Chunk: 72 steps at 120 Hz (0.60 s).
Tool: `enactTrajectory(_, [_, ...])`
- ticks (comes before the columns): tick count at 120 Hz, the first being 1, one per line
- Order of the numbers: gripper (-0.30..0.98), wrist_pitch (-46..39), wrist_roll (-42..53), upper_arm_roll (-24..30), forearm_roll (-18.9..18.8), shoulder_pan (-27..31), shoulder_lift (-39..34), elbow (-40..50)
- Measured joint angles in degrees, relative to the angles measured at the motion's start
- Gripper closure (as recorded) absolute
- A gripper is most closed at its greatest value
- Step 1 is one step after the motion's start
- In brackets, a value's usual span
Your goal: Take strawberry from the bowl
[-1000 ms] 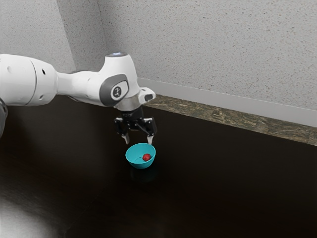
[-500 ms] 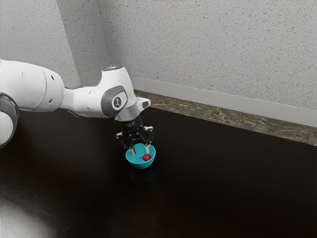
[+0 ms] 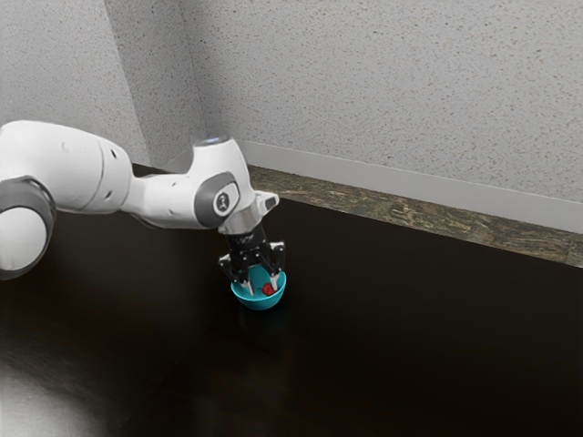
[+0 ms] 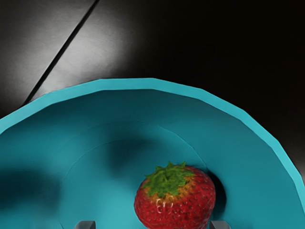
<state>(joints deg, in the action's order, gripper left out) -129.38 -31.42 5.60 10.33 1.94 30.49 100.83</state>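
My gripper (image 3: 263,288) reaches down into the turquoise bowl (image 3: 260,303), its fingers standing open inside the rim. The red strawberry (image 3: 268,289) lies in the bowl between the two fingers, closer to the finger on the exterior view's right. In the wrist view the tips of my gripper (image 4: 152,224) appear on either side of the strawberry (image 4: 176,200). A wide gap separates the fruit from one tip; whether it touches the other I cannot tell. The green leafy top is visible, and the bowl (image 4: 151,84) curves around it.
The bowl stands on a dark, glossy table (image 3: 410,337). Its wall rises close around my fingers. Beyond the table's far edge are a brown stone-patterned strip (image 3: 401,211) and a speckled grey wall (image 3: 392,82).
My gripper has come down from above the bowl to inside it, and its fingers have drawn somewhat closer together. Bowl and strawberry have stayed about where they were.
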Motion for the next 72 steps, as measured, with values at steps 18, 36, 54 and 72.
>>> enactTrajectory(18, [0.42,-0.5,-0.5,0.0,0.0,0.0,1.0,-1.0])
enactTrajectory(36, [0.42,-0.8,-1.0,-0.1,0.0,-0.2,1.9,-1.4])
enactTrajectory(54, [0.42,-0.9,-1.3,-0.3,0.0,0.0,2.0,-1.2])
enactTrajectory(72, [0.43,-1.0,-1.6,-0.4,0.3,-0.3,2.4,-1.2])
